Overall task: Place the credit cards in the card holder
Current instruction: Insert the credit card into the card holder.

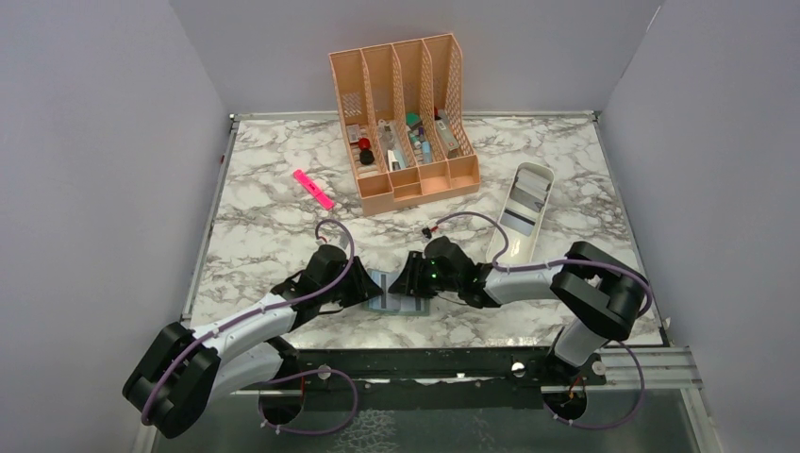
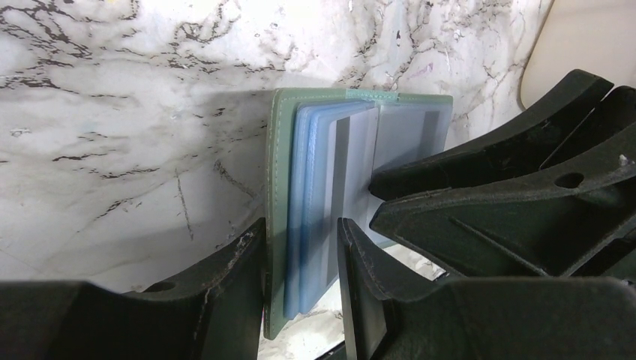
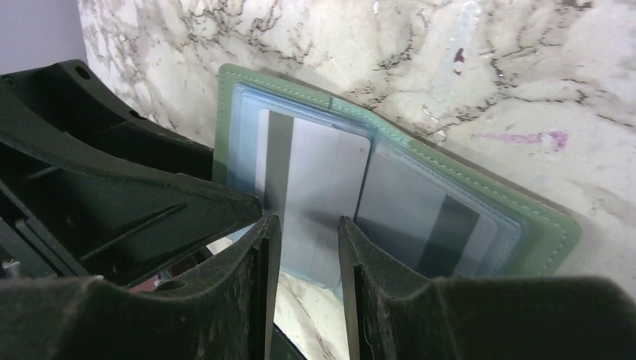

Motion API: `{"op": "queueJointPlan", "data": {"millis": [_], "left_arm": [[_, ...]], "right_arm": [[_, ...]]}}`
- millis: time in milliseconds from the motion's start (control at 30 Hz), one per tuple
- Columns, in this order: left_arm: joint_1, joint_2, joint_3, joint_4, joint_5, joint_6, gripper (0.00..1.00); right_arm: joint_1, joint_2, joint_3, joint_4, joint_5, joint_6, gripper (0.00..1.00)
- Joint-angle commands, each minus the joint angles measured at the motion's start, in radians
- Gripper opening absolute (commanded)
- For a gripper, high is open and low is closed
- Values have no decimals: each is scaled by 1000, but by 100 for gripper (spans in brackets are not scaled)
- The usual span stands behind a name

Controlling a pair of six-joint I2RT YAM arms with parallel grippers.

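The grey-green card holder lies open on the marble near the table's front edge, blue-grey pockets up. One credit card, grey with a dark stripe, sits in its left pocket, and another lies in the right pocket. My left gripper stands open astride the holder's left half; the green cover touches one finger and a gap shows beside the other. My right gripper is open over the holder's middle, nothing between its fingers. The two grippers meet nose to nose.
A peach slotted organizer full of small items stands at the back. A pink highlighter lies to its left. A long white tray lies to the right, just behind the right arm.
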Motion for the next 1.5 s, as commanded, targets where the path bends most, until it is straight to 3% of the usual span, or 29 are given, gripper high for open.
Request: {"op": "queueJointPlan", "data": {"millis": [0,233,333,433,600,1033,1467], "left_arm": [[1,7,-14,38,23,-3,41],[2,21,-19,54,28,-5,41],[1,15,-18,47,27,-2,41],[2,4,-19,39,25,1,41],[1,-7,-21,39,21,0,41],[1,3,-31,63,29,0,41],[2,30,-33,89,43,2,41]], "right_arm": [[12,8,8,72,-41,-9,38],[12,20,5,118,-62,-2,38],[11,-8,12,52,-12,-11,39],[12,-48,19,-48,54,-11,45],[12,-42,7,-62,65,0,54],[16,25,43,2,17,20,54],[18,61,9,188,-56,48,51]]}}
